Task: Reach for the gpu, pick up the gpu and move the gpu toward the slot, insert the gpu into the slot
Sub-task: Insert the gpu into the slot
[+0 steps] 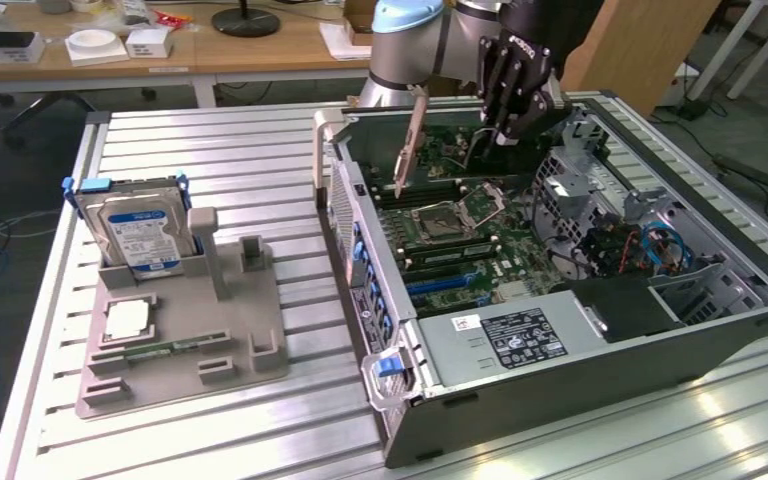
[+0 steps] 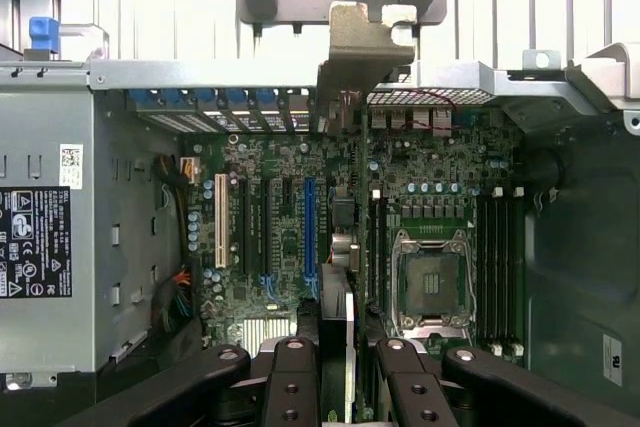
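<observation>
Currently the black two-fingered gripper [image 1: 502, 125] hangs above the open grey metal computer case [image 1: 584, 395], fingers clenched on the gpu [image 2: 338, 297], a thin dark rectangular circuit card with a silvery metal bracket at its far end. Card held on edge, clear above the green motherboard [image 2: 290, 162], likely so its lower edge can meet a connector. It runs parallel to the slot [image 2: 309, 227], the long narrow blue plastic strip, just beside it, not seated.
</observation>
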Robot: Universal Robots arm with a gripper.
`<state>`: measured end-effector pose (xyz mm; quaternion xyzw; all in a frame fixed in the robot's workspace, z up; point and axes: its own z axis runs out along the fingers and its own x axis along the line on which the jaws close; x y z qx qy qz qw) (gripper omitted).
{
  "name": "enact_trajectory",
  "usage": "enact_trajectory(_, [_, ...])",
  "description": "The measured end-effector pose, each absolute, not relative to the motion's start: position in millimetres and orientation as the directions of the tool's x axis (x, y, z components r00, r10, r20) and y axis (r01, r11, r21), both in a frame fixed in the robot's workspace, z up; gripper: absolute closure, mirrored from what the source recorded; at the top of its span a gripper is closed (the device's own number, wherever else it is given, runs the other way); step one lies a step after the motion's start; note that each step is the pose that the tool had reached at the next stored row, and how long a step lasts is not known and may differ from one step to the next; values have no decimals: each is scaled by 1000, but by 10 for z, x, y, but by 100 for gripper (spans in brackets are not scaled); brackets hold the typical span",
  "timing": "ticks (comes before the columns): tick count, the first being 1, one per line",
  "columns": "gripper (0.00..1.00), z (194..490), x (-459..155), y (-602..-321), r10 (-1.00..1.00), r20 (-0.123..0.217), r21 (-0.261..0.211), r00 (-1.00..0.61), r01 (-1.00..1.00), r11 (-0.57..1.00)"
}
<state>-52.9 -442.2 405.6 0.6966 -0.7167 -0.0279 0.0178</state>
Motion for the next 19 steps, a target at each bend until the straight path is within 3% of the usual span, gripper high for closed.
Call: enact_trajectory(19, [74, 4042, -463, -4422, -999, -13, 65, -29, -998, 28])
